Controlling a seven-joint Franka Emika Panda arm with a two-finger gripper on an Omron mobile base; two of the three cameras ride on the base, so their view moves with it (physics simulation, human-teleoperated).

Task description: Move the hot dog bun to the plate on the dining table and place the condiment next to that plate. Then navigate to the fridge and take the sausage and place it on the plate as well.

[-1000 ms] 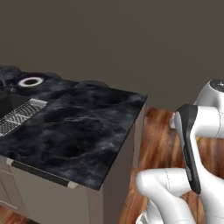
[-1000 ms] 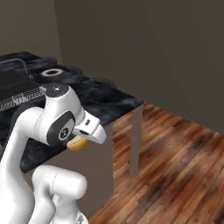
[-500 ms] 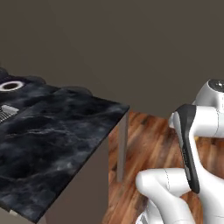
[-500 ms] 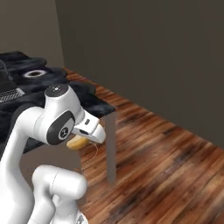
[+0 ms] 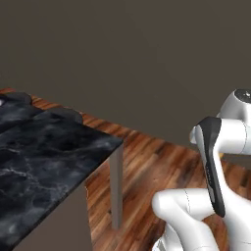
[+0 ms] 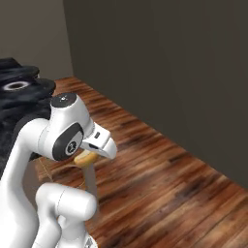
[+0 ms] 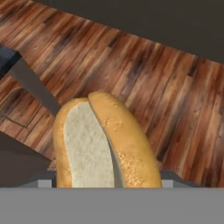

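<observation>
Clamping the hot dog bun [image 7: 105, 144] between my jaws, I am holding it right at my gripper [image 6: 86, 158], its cut white face and sesame-flecked crust rising straight ahead of me. Beyond the bun, bare wooden floor [image 7: 166, 83] is stretching out wide and unobstructed. Off to one side and below me, a grey table leg [image 7: 33, 85] is slanting down to the floor under the corner of the black marble tabletop [image 5: 44, 157], whose edge is lying just beside my path. Farthest off, a plain dark wall [image 6: 169, 58] is closing the room, with open floor running between it and the tabletop.
</observation>
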